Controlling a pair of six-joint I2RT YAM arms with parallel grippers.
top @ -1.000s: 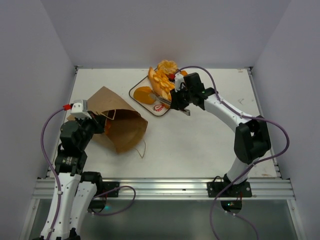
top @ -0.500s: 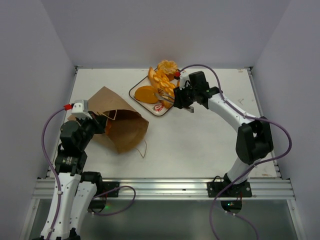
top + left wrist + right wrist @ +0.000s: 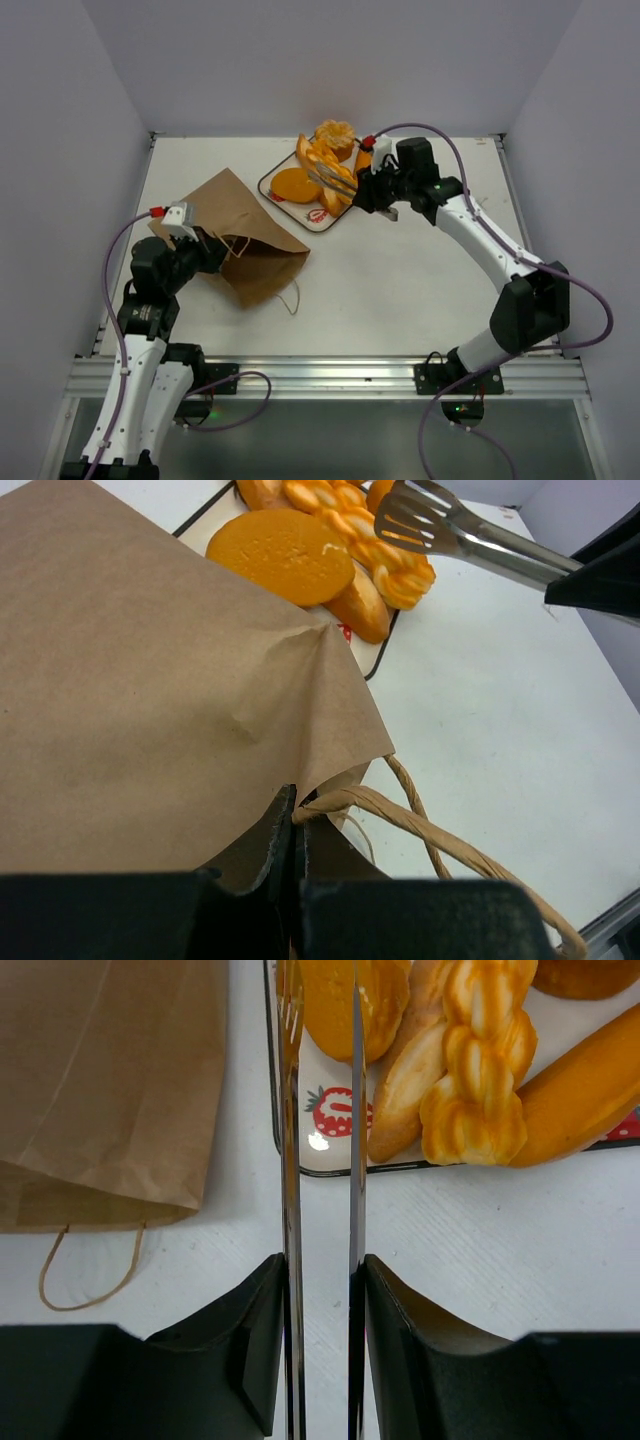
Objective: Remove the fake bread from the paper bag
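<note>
The brown paper bag (image 3: 250, 240) is held up on the table's left half, its mouth toward the front right. My left gripper (image 3: 205, 252) is shut on the bag's rim beside a cord handle (image 3: 420, 825). Several pieces of the glossy orange fake bread (image 3: 325, 165) lie on the white strawberry-print tray (image 3: 318, 222). My right gripper (image 3: 375, 192) is shut on metal tongs (image 3: 330, 183), whose tips hang slightly apart and empty over the bread. In the right wrist view the tongs (image 3: 354, 1110) reach over a round bun (image 3: 370, 1000), beside a braided piece (image 3: 480, 1070).
The bag's loose cord handle (image 3: 288, 295) lies on the table in front of it. White walls enclose the table at the back and sides. The tray stands at the back centre, close to the bag's far corner.
The bag's open mouth has narrowed and the bag shifted right with my left gripper. My right gripper has drawn back to the right, the tongs staying over the tray.
</note>
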